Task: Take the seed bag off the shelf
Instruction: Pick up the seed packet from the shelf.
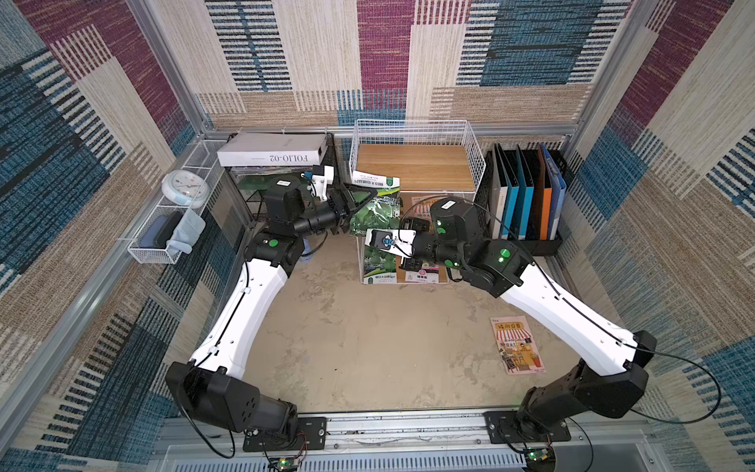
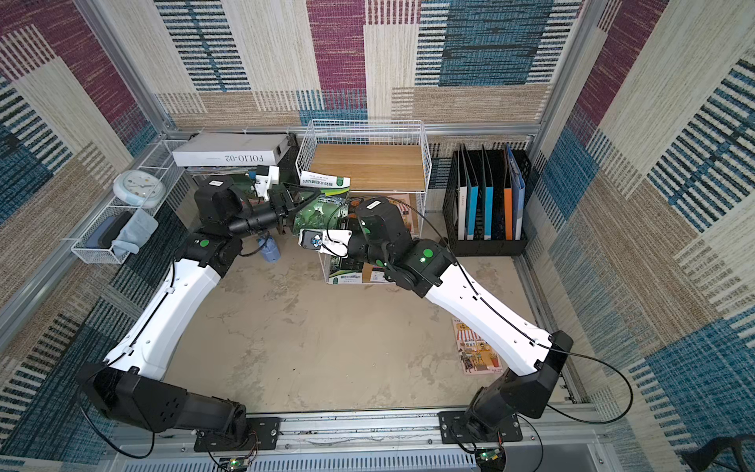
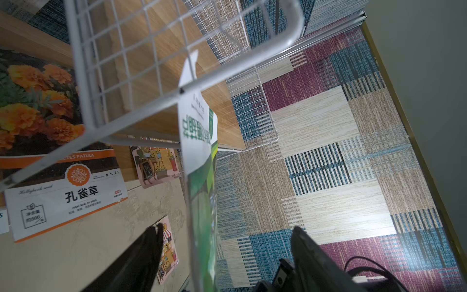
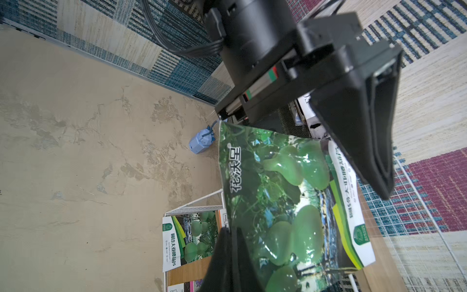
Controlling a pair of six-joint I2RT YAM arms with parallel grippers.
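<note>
The seed bag point(image 4: 285, 202), glossy green with gourds printed on it, hangs in the air at the front left corner of the shelf point(image 1: 412, 165), a white wire-grid rack with wooden boards. My right gripper point(image 4: 233, 235) is shut on the bag's lower edge. My left gripper point(image 1: 361, 200) reaches in from the left, and its open jaws stand on either side of the bag. In the left wrist view the bag point(image 3: 202, 202) shows edge-on between the two black fingers point(image 3: 141, 263), with a gap on each side. In both top views the bag point(image 2: 316, 214) sits between the two wrists.
Another gourd bag point(image 1: 380, 265) and a marigold bag point(image 3: 63, 192) lie on lower tiers. A booklet point(image 1: 518, 345) lies on the floor at right. A black file holder point(image 1: 527, 196) stands right of the shelf, a white box point(image 1: 271, 153) left of it, and a wire basket point(image 1: 171, 212) along the left wall.
</note>
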